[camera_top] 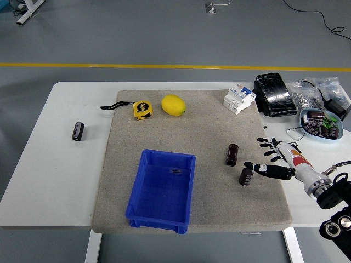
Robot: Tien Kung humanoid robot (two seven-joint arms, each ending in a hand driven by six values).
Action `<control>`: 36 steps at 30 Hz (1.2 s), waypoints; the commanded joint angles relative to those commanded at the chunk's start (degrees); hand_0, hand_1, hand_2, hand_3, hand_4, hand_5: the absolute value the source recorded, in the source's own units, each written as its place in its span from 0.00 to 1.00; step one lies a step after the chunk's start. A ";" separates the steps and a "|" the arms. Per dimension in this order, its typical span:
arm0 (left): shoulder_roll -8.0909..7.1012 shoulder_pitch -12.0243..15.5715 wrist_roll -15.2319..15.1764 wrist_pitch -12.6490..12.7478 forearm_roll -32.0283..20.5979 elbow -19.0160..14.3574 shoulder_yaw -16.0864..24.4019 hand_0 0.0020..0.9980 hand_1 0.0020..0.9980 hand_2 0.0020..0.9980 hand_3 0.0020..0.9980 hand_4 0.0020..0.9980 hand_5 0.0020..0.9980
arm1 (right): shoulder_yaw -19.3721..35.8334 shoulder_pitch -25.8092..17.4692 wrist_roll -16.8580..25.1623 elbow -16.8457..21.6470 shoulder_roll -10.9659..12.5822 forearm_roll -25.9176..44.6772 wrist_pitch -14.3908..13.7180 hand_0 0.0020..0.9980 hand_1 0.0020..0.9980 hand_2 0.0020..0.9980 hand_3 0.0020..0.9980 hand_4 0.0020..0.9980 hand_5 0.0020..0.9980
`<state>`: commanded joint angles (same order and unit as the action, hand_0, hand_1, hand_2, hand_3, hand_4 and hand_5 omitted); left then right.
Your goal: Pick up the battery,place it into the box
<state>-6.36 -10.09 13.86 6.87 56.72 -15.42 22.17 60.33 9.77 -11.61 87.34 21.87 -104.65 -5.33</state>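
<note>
Blue plastic forms the box [162, 189], sitting nearest the table's front edge at about 6 o'clock on the grey mat [203, 126], with only a small dark mark on its floor. At 4 o'clock the right hand [277, 159] comes in from the lower right corner, fingers spread and gripping nothing; its thumb tip lies against or just beside an upright dark battery [245, 176] on the mat, though contact is hard to judge. A second battery [232, 154] stands just beyond, toward 3 o'clock, apart from the hand and from the first one. Neither is inside the box. A third battery [78, 131] lies off the mat on the bare white table [49, 181] at 9 o'clock, well apart from everything else. Farther back, near 11 o'clock, a yellow tape measure [142, 109] rests on the mat with its black strap trailing left onto the table, and a lemon [173, 105] sits just beside it toward 12 o'clock. At 1 o'clock a white breaker [239, 98] stands at the mat's far right corner. Past it at 2 o'clock are a black pack [273, 94], clear bags of small parts [307, 93], and a pale bowl [305, 118] of dark components.
</note>
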 joint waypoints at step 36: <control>-0.52 -0.67 1.36 -1.52 9.96 -0.43 4.41 0.73 0.73 0.77 0.64 0.69 0.68 | -12.93 8.84 3.87 -7.39 2.02 -25.35 2.00 0.48 0.57 0.65 0.72 1.00 0.33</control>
<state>-6.88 -10.76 15.22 5.34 66.68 -15.85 26.59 47.40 18.60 -7.74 79.95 23.90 -130.00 -3.33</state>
